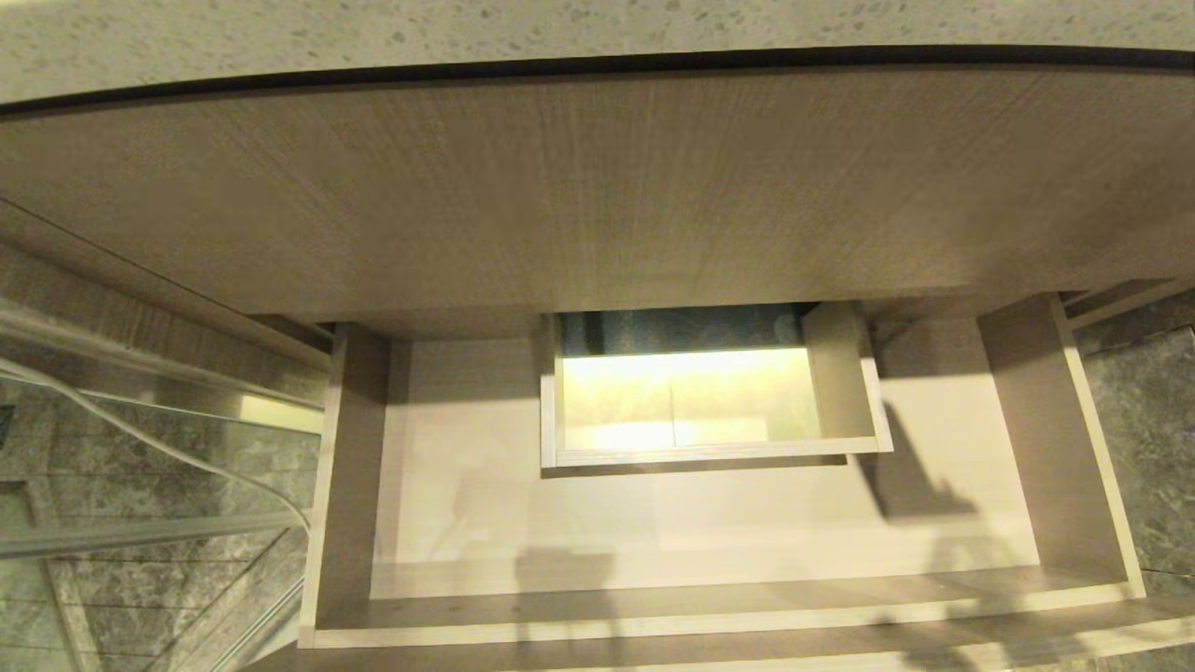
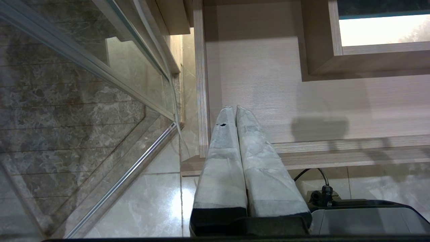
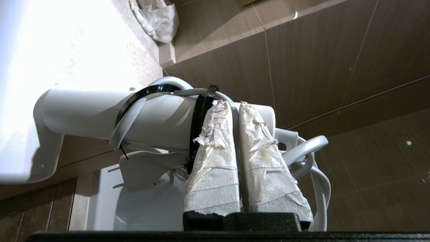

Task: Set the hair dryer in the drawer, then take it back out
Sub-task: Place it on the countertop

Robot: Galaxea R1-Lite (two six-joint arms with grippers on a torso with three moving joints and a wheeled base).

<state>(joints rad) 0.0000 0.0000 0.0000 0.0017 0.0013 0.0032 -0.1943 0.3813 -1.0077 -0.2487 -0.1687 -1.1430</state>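
Note:
The hair dryer (image 3: 100, 111) is white, with its cord (image 3: 312, 148) looped and strapped round the barrel by black ties. It shows only in the right wrist view. My right gripper (image 3: 234, 104) is shut on it, the taped fingers (image 3: 215, 151) pinching the cord against the barrel's end. The drawer (image 1: 350, 467) stands pulled out below the counter in the head view, and nothing lies on its pale floor. My left gripper (image 2: 234, 107) is shut and empty, hanging over the drawer's (image 2: 302, 101) front left corner. Neither arm appears in the head view.
A boxed cutout (image 1: 709, 455) rises in the drawer's middle. The wood panel (image 1: 597, 187) and speckled countertop (image 1: 560, 28) overhang it. A glass panel (image 1: 140, 448) and marble tiles lie to the left. Near the dryer are a white basin (image 3: 67, 40), a crumpled cloth (image 3: 158, 16) and brown wall tiles (image 3: 336, 67).

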